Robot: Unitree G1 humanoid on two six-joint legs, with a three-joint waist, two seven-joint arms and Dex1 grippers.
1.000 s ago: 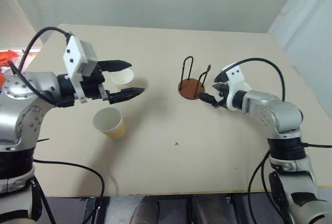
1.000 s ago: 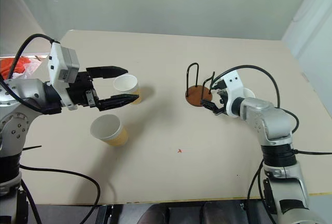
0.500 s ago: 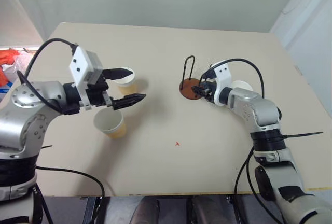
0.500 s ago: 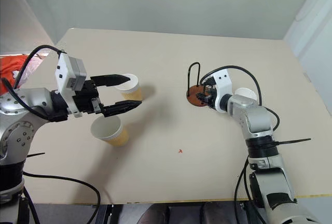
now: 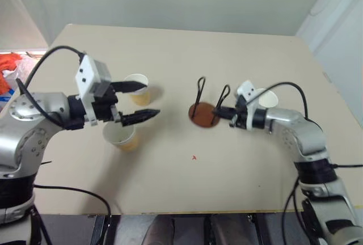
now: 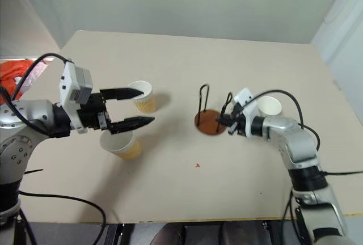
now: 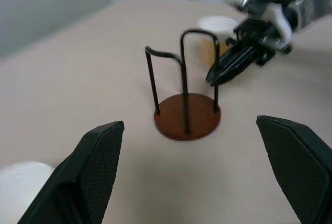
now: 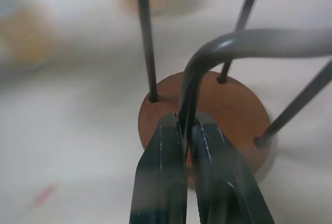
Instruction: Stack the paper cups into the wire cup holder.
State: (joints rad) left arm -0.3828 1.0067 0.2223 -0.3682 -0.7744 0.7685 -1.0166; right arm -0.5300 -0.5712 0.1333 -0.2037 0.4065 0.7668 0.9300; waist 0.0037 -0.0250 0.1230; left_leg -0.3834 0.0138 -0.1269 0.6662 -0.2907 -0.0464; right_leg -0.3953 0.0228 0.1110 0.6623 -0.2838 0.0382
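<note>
In the lower left of the head frame, nearest me, I have one cup (image 5: 120, 136) standing mouth-up on the bench (image 5: 187, 188), partly under my left gripper (image 5: 142, 100). That gripper's fingers stand wide with nothing between them, pointing toward frame centre. A second cup (image 5: 138, 88) sits just beyond, close beside the upper finger, also upright. So the left arm is by far the nearer one for either of those two cups, and both lie below and beside the fingers rather than ahead of them; I judge I would need to tip the wrist downward to come over a rim.

At frame centre stands the holder (image 5: 203, 114), brown disc flat on the bench, two wire hoops upright. My right gripper (image 8: 187, 133) has its fingers pinched narrow around one hoop's wire, about midway up, coming in level from the right of the frame. The holder's axis is vertical, so I reckon cups must drop in from above.

At right of centre behind the right wrist, is the third cup (image 6: 269, 107), upright, near the holder but apart.
</note>
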